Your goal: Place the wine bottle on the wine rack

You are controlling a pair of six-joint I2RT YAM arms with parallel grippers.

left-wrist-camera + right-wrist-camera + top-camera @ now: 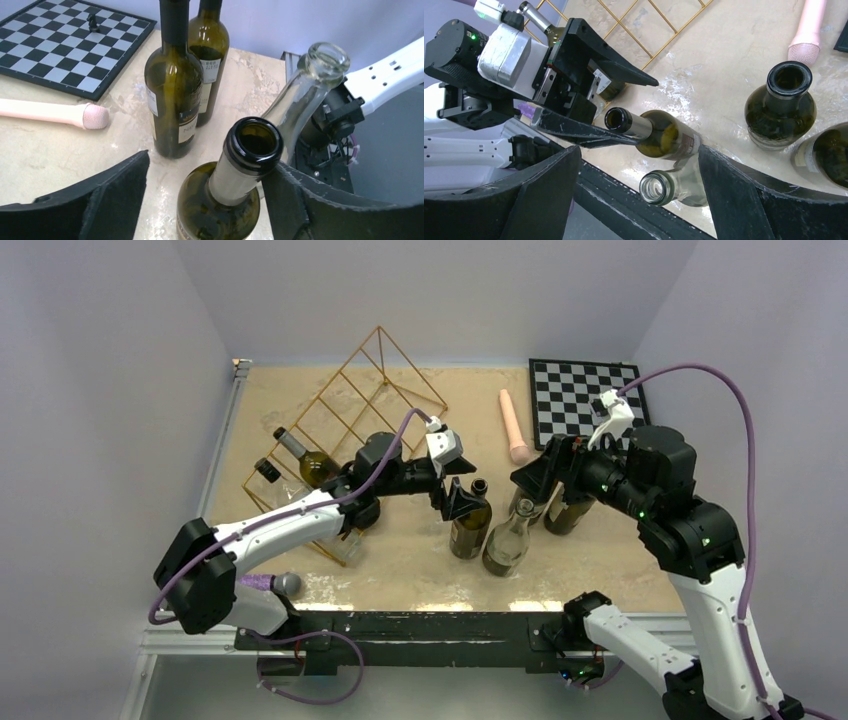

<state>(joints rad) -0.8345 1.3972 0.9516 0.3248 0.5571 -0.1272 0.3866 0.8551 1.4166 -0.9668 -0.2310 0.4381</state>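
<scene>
A green wine bottle (470, 528) stands upright mid-table. My left gripper (460, 495) is open around its neck. In the left wrist view the bottle's open mouth (252, 145) sits between the fingers; the right finger (310, 205) touches the neck and the left finger (100, 200) is well apart. The gold wire wine rack (350, 410) stands at the back left with two bottles (305, 462) lying in its slots. My right gripper (535, 478) is open and empty above the standing bottles. A clear bottle's mouth (656, 187) shows below, between its fingers.
A clear bottle (507, 540) stands right of the green one. Two dark bottles (560, 510) stand behind it. A pink microphone (514, 425) and a chessboard (585, 395) lie at the back right. A purple microphone (278, 585) lies by the left arm's base.
</scene>
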